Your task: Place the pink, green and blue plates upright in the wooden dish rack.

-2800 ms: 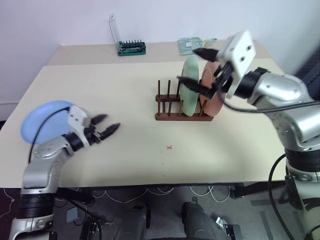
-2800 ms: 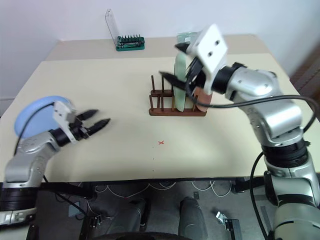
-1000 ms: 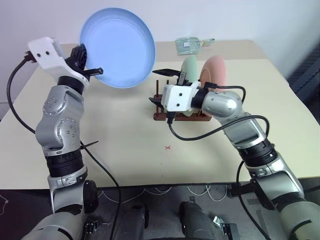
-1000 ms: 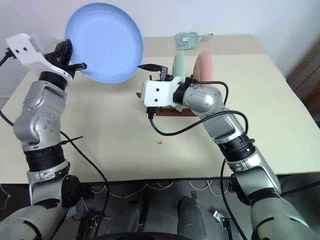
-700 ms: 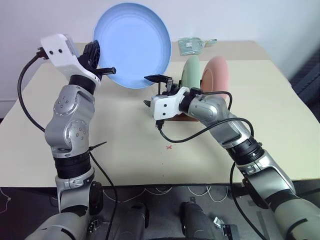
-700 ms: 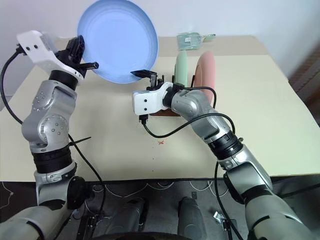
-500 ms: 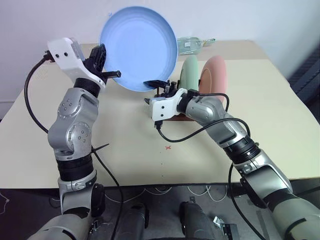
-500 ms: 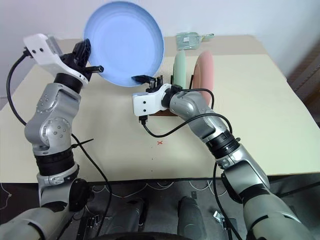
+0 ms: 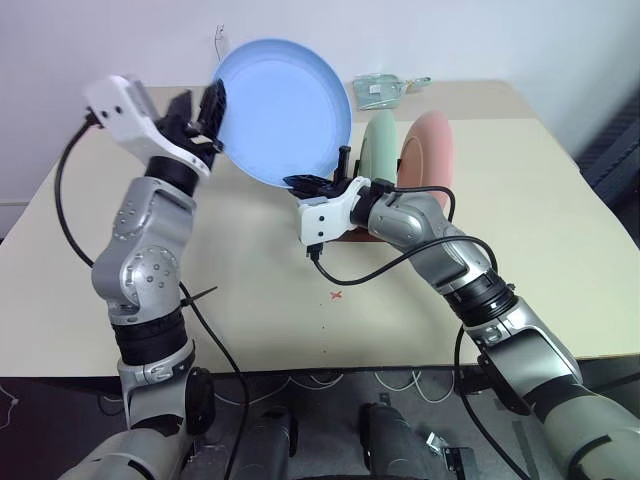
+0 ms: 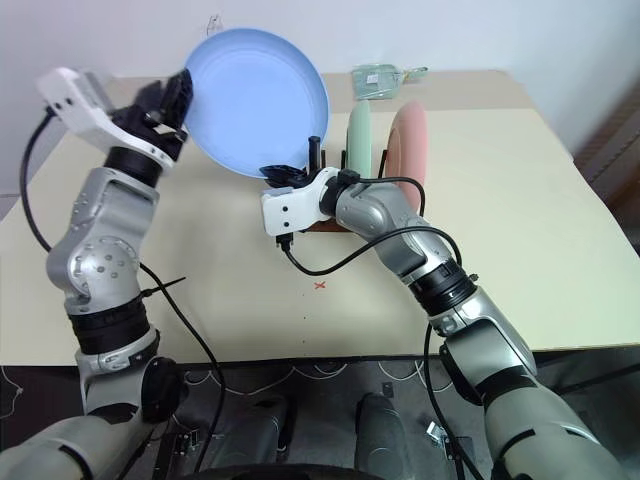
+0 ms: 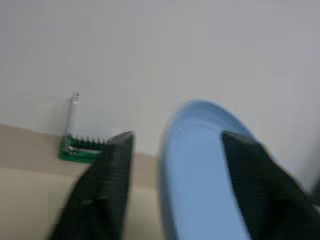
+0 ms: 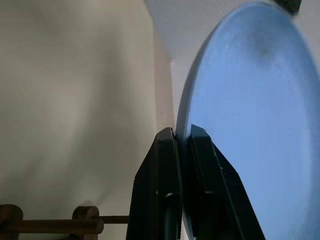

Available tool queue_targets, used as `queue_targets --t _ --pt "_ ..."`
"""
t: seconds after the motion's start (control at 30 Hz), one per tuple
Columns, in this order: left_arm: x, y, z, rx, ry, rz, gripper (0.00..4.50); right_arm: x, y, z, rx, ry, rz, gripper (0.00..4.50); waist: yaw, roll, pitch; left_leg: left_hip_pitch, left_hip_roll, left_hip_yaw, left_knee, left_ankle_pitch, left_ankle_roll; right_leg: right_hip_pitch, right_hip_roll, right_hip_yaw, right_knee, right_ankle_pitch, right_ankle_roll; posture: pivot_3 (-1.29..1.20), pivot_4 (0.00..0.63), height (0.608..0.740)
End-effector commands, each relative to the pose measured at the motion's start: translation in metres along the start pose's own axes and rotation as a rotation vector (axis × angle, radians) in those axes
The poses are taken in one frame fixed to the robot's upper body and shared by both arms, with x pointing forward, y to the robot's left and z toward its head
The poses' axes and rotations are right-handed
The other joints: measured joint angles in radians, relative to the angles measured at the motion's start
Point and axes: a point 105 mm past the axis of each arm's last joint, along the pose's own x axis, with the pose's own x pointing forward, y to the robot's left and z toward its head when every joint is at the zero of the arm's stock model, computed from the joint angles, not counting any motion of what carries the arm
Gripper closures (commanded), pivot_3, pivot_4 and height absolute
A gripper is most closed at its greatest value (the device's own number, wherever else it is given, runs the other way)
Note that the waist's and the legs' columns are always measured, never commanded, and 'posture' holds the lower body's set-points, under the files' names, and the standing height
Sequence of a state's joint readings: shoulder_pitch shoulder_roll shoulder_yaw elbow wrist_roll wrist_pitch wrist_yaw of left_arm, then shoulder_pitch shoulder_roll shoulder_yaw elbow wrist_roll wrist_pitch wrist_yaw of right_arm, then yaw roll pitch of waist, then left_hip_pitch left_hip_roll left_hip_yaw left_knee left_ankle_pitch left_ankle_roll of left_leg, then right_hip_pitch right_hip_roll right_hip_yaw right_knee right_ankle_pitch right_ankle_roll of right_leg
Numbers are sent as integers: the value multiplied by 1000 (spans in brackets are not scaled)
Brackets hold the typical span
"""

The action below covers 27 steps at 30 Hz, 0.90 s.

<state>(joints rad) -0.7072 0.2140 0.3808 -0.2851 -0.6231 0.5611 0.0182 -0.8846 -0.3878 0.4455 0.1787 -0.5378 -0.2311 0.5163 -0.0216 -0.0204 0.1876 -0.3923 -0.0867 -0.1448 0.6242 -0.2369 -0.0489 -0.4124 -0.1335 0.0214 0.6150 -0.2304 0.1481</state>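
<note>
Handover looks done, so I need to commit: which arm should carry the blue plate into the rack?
Right. The right gripper is shut on the blue plate at its lower rim, close beside the wooden dish rack. The left gripper has its fingers spread open around the far rim.

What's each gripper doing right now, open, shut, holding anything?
Left gripper: open, fingers either side of the blue plate rim.
Right gripper: shut on the blue plate's lower rim.

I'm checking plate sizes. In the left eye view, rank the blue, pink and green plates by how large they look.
1. Round light blue plate, held up nearer the camera.
2. Salmon pink plate.
3. Mint green plate, almost edge-on.
True sizes can't be compared.
</note>
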Motion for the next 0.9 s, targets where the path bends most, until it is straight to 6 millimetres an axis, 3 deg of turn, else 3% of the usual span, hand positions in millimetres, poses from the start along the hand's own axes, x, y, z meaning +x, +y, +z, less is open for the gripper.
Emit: queue_targets --t 0.03,0.17,0.23,0.3,0.37,0.5,0.57,0.7,0.9 --pt "-1 27 45 -16 -173 104 64 -1 -24 16 -9 -66 -92 4500 -1 0 0 0 0 0 0 0 0 0 0 0 0 0 0 0 150 740" --pt "-8 60 63 111 -187 177 64 -2 -31 27 109 -131 -139 4500 0 0 0 0 0 0 0 0 0 0 0 0 0 0 0 0 150 740" --pt "-17 85 73 190 -171 224 64 -3 -43 40 253 -205 -193 4500 -3 0 0 0 0 0 0 0 0 0 0 0 0 0 0 0 150 740" --pt "-27 104 64 265 -79 225 64 -4 -52 52 438 -275 -224 4500 -9 0 0 0 0 0 -1 0 0 -1 0 1 0 0 0 0 150 740" --pt "-31 109 54 297 -20 205 64 -5 -55 56 521 -301 -224 4500 -13 0 0 0 0 -1 -2 0 0 -1 0 1 1 0 0 0 150 740" --pt "-63 100 -19 480 305 -25 64 -10 -62 65 1006 -412 -251 4500 -15 -1 -1 1 0 -1 -2 -1 1 0 0 0 1 0 -1 0 150 740" --pt "-76 90 -36 462 370 -107 64 -13 -64 64 1134 -425 -254 4500 -15 0 0 1 0 -1 -4 -2 3 -1 0 1 1 0 -1 0 150 740" --pt "-102 60 -62 336 464 -271 64 -22 -64 52 1399 -422 -301 4500 -16 0 -1 0 2 -1 -7 -1 2 -4 0 1 2 2 -3 0 150 740" --pt "-104 55 -71 324 490 -295 64 -25 -57 43 1496 -368 -335 4500 -23 1 0 0 6 1 -10 0 0 -9 4 1 5 3 -5 0 150 740"
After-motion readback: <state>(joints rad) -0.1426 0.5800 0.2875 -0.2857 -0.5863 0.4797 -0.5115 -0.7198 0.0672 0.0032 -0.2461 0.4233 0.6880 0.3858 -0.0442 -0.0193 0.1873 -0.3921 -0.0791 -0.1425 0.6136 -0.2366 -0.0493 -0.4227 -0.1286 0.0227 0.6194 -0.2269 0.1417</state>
